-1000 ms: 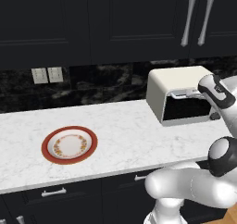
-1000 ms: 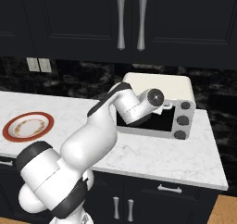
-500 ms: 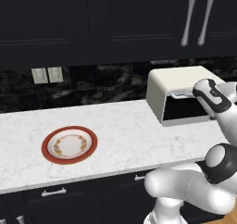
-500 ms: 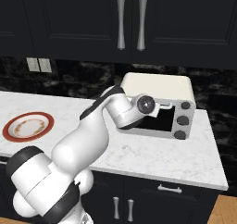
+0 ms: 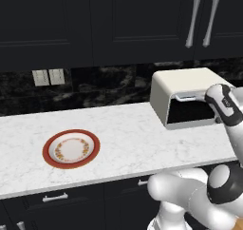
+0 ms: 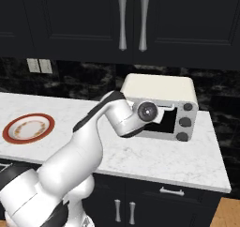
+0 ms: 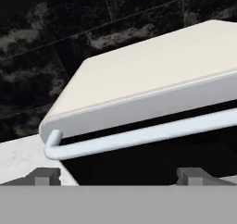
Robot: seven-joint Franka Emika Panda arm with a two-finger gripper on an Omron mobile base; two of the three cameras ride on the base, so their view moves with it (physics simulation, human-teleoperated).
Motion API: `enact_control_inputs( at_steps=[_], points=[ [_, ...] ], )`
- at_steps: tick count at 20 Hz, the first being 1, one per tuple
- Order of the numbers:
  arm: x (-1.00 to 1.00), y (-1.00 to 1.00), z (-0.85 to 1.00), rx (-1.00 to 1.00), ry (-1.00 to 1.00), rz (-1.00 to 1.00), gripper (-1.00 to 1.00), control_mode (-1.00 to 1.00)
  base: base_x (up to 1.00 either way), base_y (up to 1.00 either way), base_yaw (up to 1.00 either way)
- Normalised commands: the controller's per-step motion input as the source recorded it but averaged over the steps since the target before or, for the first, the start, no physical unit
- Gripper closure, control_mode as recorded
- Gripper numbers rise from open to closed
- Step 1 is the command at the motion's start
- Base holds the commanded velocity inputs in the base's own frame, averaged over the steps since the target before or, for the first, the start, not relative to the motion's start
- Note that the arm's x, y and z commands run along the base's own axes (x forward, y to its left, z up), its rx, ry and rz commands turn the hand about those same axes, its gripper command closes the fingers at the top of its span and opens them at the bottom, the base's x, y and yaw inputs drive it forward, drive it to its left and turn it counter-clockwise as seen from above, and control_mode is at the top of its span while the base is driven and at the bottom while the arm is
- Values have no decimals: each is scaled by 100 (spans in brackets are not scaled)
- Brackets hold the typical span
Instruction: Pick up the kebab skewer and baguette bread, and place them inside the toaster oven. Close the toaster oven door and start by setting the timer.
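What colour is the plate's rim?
Red, around a white centre with an orange ring, on the plate; clearest in the left base view.

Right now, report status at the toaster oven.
Gripper open, empty, facing door handle. Toaster oven door looks shut. Plate bare, nothing in the way.

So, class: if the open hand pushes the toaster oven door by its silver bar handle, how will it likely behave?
The toaster oven door looks rigid, so it probably swings, not flexes. Its bar handle is smooth and may slip. The toaster oven sits free on the counter and might slide.

Arm (image 6: pixel 93 141) stretched forward, wrist tilted, jaws spread wide.
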Motion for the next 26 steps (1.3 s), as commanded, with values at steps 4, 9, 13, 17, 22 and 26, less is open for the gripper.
enact_control_inputs(
  at_steps=[4, 9, 13, 17, 22, 26],
  points=[
    [-74, -17, 25, 5, 1, -1, -100, -100, 0, 0, 0],
    [-49, -18, 4, 13, 3, -4, -100, -100, 0, 0, 0],
    [-40, -38, -1, 21, 0, -11, -100, -100, 0, 0, 0],
    [-10, -38, -2, 26, 0, -19, -100, -100, 0, 0, 0],
    [16, -5, -16, 22, 0, -26, -100, -100, 0, 0, 0],
    [0, -21, -9, 21, -3, -10, -100, -100, 0, 0, 0]
  ],
)
